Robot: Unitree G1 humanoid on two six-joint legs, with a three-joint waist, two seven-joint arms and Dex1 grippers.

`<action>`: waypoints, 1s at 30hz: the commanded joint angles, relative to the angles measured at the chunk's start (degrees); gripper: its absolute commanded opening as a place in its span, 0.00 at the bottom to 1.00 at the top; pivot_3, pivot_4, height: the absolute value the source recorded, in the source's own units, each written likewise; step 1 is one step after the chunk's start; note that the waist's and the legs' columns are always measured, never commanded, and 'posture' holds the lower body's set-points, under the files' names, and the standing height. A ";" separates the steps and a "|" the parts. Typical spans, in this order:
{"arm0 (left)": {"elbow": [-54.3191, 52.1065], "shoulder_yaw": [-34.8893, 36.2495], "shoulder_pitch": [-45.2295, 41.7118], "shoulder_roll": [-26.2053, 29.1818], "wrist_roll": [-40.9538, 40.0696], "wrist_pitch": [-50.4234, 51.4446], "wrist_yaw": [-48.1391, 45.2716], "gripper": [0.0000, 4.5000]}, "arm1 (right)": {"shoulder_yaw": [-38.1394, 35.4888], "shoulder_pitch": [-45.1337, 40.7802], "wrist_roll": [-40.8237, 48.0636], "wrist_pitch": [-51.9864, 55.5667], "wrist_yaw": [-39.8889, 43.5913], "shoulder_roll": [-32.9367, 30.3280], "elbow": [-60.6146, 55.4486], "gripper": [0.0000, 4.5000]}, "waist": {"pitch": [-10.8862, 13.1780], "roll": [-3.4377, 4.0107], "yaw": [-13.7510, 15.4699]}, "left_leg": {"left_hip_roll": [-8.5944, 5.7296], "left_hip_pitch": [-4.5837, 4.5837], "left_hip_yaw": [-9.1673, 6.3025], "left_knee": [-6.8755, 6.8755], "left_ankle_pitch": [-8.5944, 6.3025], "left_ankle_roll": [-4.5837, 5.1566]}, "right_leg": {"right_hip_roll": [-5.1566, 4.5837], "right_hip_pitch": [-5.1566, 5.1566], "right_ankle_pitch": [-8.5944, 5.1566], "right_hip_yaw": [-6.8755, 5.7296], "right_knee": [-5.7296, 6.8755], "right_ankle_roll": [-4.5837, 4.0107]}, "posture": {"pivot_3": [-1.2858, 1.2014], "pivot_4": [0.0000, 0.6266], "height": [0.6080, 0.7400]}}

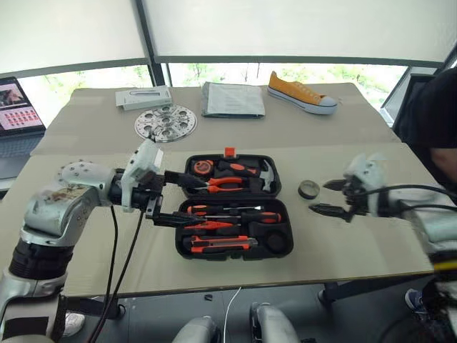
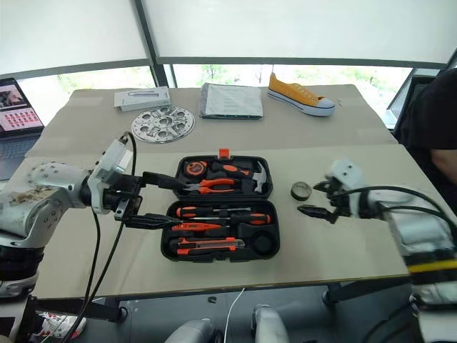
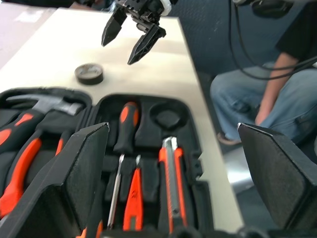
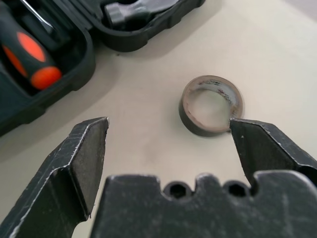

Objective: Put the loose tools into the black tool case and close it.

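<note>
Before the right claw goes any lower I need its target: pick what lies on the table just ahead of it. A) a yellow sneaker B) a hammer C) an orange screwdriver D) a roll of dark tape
D: the right wrist view shows the roll of dark tape lying on the bare table just beyond the open right claw, beside the black tool case, apart from it.

Black plastic hinged tool case [image 1: 182,251] lies open flat on the table, orange latch at the far edge. Near half holds two orange-and-black-handled screwdrivers [image 1: 251,216], a slim all-orange screwdriver [image 1: 208,226] and an orange-black utility knife [image 1: 218,244], all lying crosswise in moulded recesses.
</note>
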 commanded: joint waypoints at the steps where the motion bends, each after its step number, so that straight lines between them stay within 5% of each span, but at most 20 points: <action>1: -1.67 0.34 0.15 0.50 0.00 -1.60 -0.20 0.99 | 2.35 -5.12 -5.88 -5.97 -1.11 2.32 8.59 1.00 | 0.00 0.01 0.28 | -0.01 -0.02 -0.01 0.00 0.00 0.00 | -0.01 -0.02 0.00 -0.02 0.01 0.00 | 0.52 0.24 1.00; 5: -1.50 0.28 -0.35 0.18 -0.01 -1.59 0.31 1.00 | 4.48 -8.46 -9.72 -9.79 -0.95 5.23 16.67 0.83 | 0.01 0.01 0.36 | -0.01 -0.03 -0.04 -0.01 0.00 0.00 | 0.00 -0.03 0.00 -0.09 0.00 0.00 | 0.52 0.24 1.00; 11: -0.56 -0.11 -0.94 -0.11 0.71 -2.31 0.29 1.00 | 3.80 -10.40 -11.44 -13.15 -0.82 7.59 21.73 0.37 | 0.00 0.02 -0.14 | 0.00 0.02 -0.04 0.04 -0.01 -0.04 | 0.01 0.04 0.01 -0.08 0.03 -0.02 | 0.52 0.24 1.00; 16: 0.19 -1.35 -1.20 -0.31 1.85 -3.63 -0.41 1.00 | 1.23 -9.18 -8.15 -11.99 3.26 5.41 14.27 0.01 | 0.02 0.04 -0.15 | 0.00 0.03 -0.04 0.04 -0.01 -0.03 | 0.01 0.02 0.01 -0.07 0.04 -0.02 | 0.52 0.24 1.00; 24: -0.49 -4.90 0.49 0.58 4.56 -6.83 -3.75 1.00 | -3.95 3.03 13.85 7.08 16.23 -1.22 -28.91 0.01 | 0.05 0.11 -0.27 | 0.04 -0.24 -0.11 0.03 0.00 -0.01 | 0.03 -0.26 0.02 -0.15 0.05 -0.03 | 0.52 0.24 1.00; 30: -0.42 -6.42 1.04 0.65 5.63 -8.87 -5.67 1.00 | 1.33 10.01 12.20 8.09 12.98 -2.32 -42.18 0.01 | 0.06 0.10 0.30 | 0.01 -0.27 -0.11 0.12 -0.02 -0.02 | 0.00 -0.15 0.03 -0.13 0.02 -0.01 | 0.52 0.24 1.00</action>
